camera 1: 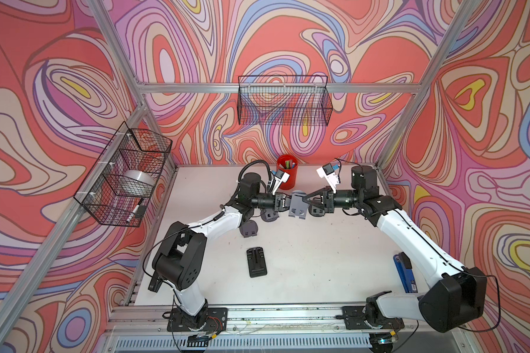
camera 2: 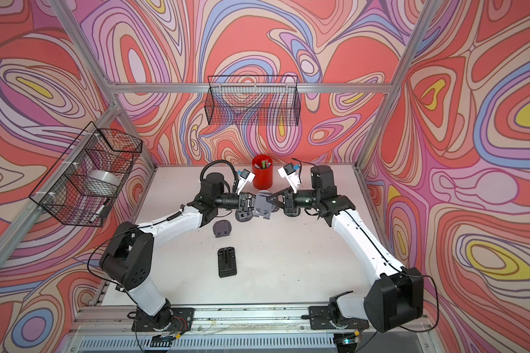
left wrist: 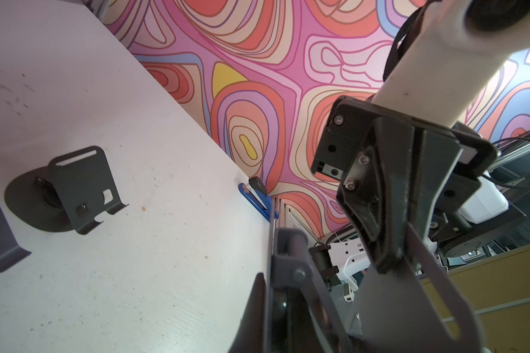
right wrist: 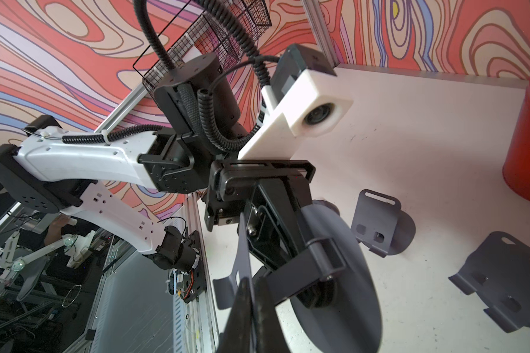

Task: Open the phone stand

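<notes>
Both my left claw and right claw are clamped on the phone stand toward twelve o'clock; light, rigid, slick, I reckon, best pinched by its edges.

Light: bright, even, overhead.
Shadows: soft, short on the white flat counter.
Edges: both top views bowed.
Focus: wrist foregrounds blurred.

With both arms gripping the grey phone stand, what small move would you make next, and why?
Probably ease the right gripper away, hinging open the plate it pinches: it and the left gripper are shut on the phone stand, lifted off the table.
</notes>
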